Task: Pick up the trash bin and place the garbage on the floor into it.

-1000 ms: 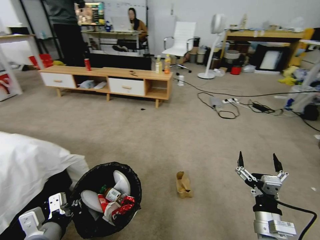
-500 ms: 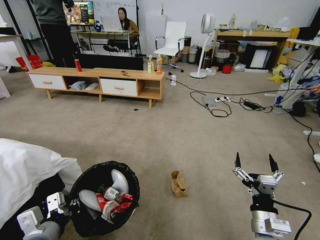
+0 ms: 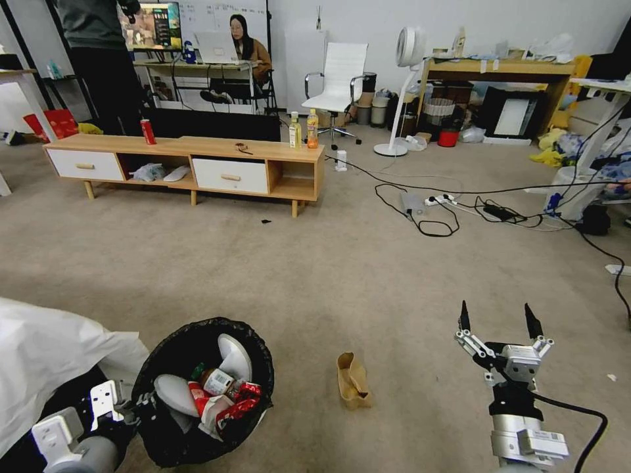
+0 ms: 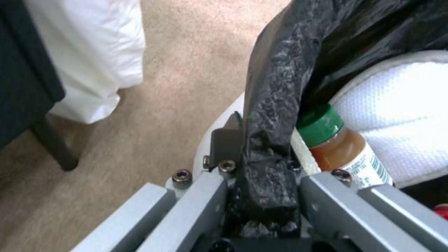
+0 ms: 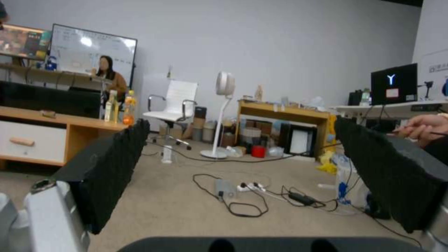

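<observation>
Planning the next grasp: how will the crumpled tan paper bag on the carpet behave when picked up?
The crumpled tan paper bag looks thin and creased, so probably light and floppy, likely to crush between the right claw's open fingers. Lying flat, it seems unlikely to roll.

the paper bag (image 3: 353,380) lies on the floor (image 3: 315,276). left of the paper bag stands the trash bin (image 3: 197,387), with a bottle (image 3: 214,380) and wrappers (image 3: 236,406) in it. the left gripper (image 4: 261,196) clamps the bin's rim on the side away from the paper bag. the right gripper (image 3: 496,325) hangs right of the paper bag, spread wide. far behind the paper bag stands a low cabinet (image 3: 184,164), with two bottles (image 3: 303,129) and a can (image 3: 148,131) on it.
</observation>
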Tool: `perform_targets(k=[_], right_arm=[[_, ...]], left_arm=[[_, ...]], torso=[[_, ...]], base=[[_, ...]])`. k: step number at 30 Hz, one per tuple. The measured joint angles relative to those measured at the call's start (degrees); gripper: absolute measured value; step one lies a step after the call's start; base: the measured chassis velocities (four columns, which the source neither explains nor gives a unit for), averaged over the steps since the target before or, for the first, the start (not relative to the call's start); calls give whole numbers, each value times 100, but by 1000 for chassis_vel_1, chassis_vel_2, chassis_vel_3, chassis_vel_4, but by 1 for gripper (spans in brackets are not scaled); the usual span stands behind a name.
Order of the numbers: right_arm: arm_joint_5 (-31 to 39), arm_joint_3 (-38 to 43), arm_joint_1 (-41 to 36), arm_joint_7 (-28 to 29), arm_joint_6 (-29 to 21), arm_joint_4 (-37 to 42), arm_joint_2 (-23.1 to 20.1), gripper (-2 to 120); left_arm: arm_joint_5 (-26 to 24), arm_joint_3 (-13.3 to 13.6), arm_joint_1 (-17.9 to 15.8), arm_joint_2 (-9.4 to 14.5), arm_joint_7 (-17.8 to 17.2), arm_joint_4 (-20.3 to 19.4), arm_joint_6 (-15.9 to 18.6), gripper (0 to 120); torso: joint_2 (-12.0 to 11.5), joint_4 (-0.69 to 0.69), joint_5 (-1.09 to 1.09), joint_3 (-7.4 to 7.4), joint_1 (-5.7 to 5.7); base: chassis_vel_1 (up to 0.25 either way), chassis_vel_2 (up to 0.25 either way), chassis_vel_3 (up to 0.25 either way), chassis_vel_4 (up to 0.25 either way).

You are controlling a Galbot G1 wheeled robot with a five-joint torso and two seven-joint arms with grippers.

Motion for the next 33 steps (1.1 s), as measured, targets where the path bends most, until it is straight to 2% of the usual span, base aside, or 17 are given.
perform_targets(k=[8, 19, 23, 25, 26, 27, 28, 29, 31, 32, 33], right_arm=[[-4, -16, 11, -5, 16, -14, 3, 100], [21, -16, 55, -88, 26, -42, -101, 100], [189, -64, 144, -96, -180, -28, -250, 100], [868, -239, 233, 157, -838, 200, -633, 100], [868, -239, 233, 157, -838, 200, -633, 100], [1405, -339, 298, 299, -1240, 331, -806, 100], [2233, -495, 444, 541, -1830, 490, -1037, 100], [2233, -495, 444, 541, -1830, 490, -1037, 100], [3766, -856, 933, 1112, -2769, 685, -1317, 100], [3766, -856, 933, 1112, -2769, 685, -1317, 100], [4084, -948, 1063, 1227, -2937, 696, -1362, 100]], left_arm=[[-1, -5, 25, -11, 8, -21, -6, 2], [2, -16, 48, -11, 22, -39, -7, 2], [4, -13, 37, -10, 26, -30, -11, 2], [4, -12, 27, 8, 27, -20, -11, 2], [4, -12, 27, 8, 27, -20, -11, 2], [4, -14, 25, 14, 27, -19, -11, 2], [2, -17, 25, 20, 29, -19, -12, 2], [2, -17, 25, 20, 29, -19, -12, 2], [1, -20, 30, 20, 29, -19, -12, 2], [1, -20, 30, 20, 29, -19, -12, 2], [1, -23, 36, 21, 29, -19, -12, 2]], torso=[[0, -1, 0, 0, 0], [1, 0, 1, -2, 0], [1, -1, 2, -1, 0], [1, 0, -1, -2, 0], [1, 0, -1, -2, 0], [1, -1, 0, -2, 0], [1, -2, 2, -1, 0], [1, -2, 2, -1, 0], [1, 1, -1, -1, 0], [1, 1, -1, -1, 0], [1, 1, 1, -1, 0]], base=[[-86, 88, 94, -91], [-3, 5, 3, -3], [0, 0, 0, 0], [0, 0, 0, 0], [0, 0, 0, 0], [0, 0, 0, 0], [0, 0, 0, 0], [0, 0, 0, 0], [0, 0, 0, 0], [0, 0, 0, 0], [0, 0, 0, 0]])
